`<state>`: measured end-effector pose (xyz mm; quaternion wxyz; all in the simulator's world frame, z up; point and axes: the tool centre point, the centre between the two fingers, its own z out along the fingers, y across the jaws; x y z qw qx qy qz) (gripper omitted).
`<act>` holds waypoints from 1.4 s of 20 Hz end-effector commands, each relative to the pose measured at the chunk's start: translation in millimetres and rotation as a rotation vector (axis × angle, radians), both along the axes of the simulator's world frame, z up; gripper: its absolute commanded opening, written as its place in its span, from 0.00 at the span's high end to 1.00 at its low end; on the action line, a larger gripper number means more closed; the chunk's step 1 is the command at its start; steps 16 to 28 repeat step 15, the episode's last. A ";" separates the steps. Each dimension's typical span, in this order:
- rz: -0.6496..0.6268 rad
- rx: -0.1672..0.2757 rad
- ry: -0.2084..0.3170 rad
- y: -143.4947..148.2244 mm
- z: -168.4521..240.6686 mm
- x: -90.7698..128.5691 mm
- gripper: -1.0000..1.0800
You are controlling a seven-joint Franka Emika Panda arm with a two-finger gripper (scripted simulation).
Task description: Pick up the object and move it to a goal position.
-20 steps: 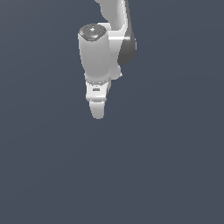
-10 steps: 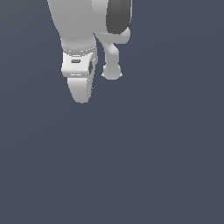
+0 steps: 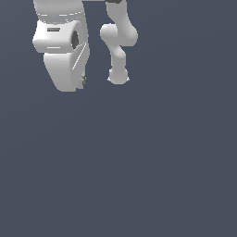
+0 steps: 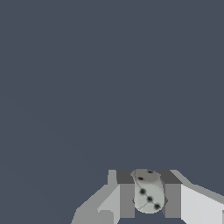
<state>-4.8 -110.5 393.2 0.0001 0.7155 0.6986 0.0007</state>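
Note:
In the wrist view a white die with black dots (image 4: 148,192) sits between my two grey fingers (image 4: 127,197), which press on its two sides. My gripper (image 4: 148,199) is shut on it and holds it above the plain dark grey floor. In the exterior view mainly the white arm and hand body (image 3: 62,51) show at the upper left; the fingers and the die are mostly hidden behind the hand there. No goal marker shows in either view.
The arm's white base and lower links (image 3: 118,46) stand at the top middle of the exterior view. The dark grey floor (image 3: 139,162) fills everything else in the exterior view.
The arm has moved toward the camera and toward the exterior view's left, now looking larger and cut off by the top edge.

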 end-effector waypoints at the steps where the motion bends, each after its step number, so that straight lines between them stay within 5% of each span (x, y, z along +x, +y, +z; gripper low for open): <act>1: 0.000 0.000 0.001 -4.0 10.4 2.4 1.00; 28: -0.001 -0.001 0.001 -10.0 25.6 7.1 1.00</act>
